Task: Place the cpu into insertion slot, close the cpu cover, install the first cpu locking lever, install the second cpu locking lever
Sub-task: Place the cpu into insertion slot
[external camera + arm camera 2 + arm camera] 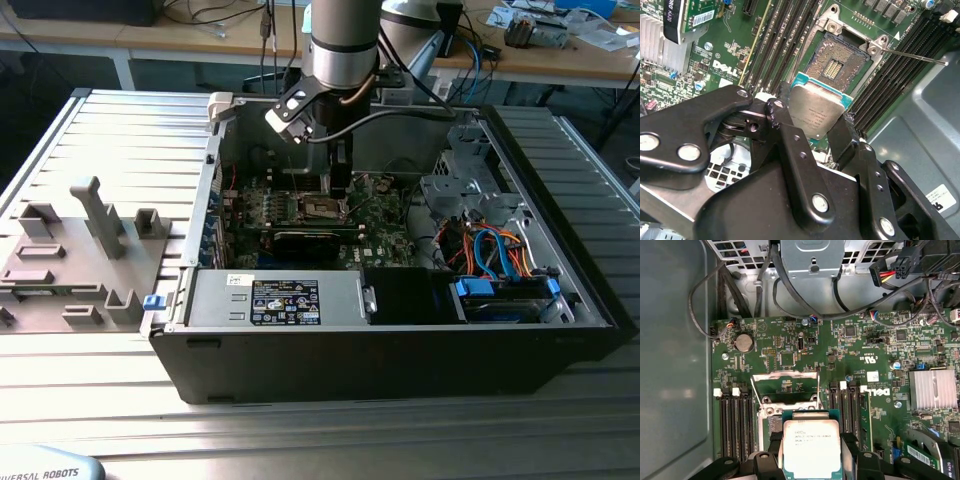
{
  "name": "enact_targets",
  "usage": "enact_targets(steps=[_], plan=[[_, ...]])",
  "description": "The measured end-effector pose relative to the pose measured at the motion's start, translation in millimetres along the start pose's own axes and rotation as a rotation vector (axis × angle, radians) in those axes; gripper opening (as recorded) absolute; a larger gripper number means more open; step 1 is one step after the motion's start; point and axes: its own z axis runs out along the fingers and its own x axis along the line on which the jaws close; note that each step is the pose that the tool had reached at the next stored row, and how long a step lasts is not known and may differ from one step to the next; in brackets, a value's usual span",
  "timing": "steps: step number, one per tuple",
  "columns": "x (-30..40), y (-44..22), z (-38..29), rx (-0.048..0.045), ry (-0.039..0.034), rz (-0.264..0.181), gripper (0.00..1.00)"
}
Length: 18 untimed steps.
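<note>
Inside the open computer case (400, 360), the gripper (816, 106) has its jaws closed on the cpu (818, 110), a finger (779, 112) pressed against each of two opposite edges, metal top facing up. The chip hangs over the insertion slot (837, 62), not yet seated. The slot lies bare between the black memory slots (790, 35) on the green board (790, 340). The cpu cover (785, 374) stands raised.

The green board (771, 347) has white letters (876, 396) on it. The cpu (811, 450) top has tiny print (too small to read). A black sticker (285, 301) with print sits on the grey box (215, 305).
</note>
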Motion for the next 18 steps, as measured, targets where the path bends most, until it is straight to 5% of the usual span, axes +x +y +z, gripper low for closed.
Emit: enact_targets(steps=[18], plan=[[-0.1,-0.2,3.6,0.0000,0.0000,0.000,0.54]])
